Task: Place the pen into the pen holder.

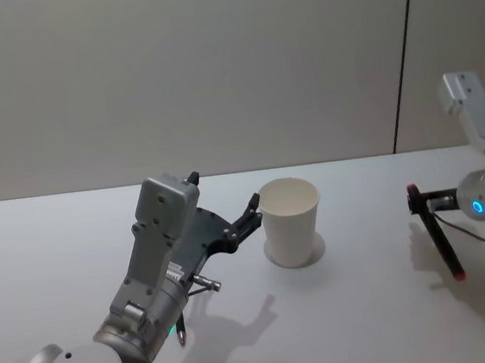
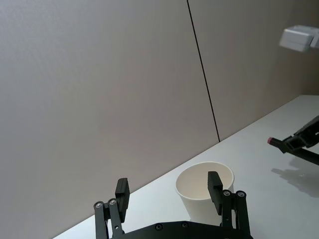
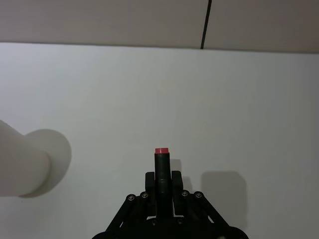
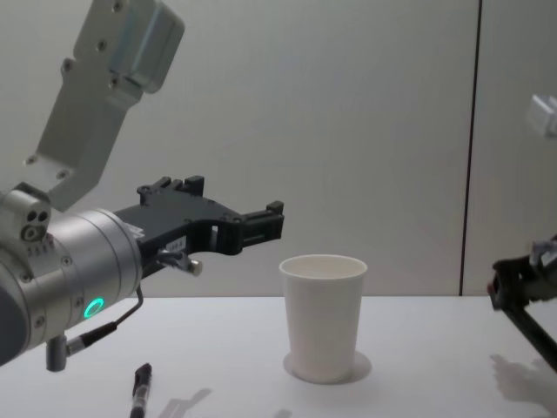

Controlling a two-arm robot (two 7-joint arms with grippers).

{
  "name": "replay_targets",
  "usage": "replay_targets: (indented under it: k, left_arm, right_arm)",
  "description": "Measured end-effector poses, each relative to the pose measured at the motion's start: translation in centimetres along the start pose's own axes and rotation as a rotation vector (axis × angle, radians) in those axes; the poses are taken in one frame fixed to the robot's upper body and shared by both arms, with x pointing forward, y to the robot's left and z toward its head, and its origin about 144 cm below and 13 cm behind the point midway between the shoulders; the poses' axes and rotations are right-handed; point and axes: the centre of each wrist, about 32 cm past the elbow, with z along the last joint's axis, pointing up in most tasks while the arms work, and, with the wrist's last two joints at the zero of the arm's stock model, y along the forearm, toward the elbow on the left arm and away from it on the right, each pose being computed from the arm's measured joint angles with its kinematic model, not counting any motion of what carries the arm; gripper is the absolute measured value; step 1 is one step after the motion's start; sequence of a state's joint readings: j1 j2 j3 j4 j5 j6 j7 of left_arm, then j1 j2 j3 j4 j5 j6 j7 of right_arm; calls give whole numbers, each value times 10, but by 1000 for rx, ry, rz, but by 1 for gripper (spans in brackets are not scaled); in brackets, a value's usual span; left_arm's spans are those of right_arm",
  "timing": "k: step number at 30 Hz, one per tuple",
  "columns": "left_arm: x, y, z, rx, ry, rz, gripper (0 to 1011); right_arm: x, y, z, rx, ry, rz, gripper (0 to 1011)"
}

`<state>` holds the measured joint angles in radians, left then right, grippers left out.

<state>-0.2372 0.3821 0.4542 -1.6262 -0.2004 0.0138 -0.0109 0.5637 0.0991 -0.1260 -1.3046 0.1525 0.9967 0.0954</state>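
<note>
The pen holder, a plain white paper cup, stands upright mid-table, also seen in the chest view. My right gripper hovers to its right, shut on a black pen with red ends. It grips the pen near the top and the pen slants down toward the table. From the right wrist, the pen sticks out between the shut fingers, with the cup off to one side. My left gripper is open just left of the cup's rim, its fingers framing the cup.
A second dark pen lies on the white table under my left arm, also seen in the chest view. A grey wall with a dark vertical seam runs behind the table.
</note>
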Motion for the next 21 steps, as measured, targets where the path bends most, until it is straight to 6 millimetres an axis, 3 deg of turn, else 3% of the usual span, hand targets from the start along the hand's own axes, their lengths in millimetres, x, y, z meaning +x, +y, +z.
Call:
replay_targets:
  k: [21]
  left_arm:
    - [0, 0, 0, 0, 0, 0, 1004]
  right_arm:
    - [-8, -23, -9, 310, -144, 40, 175]
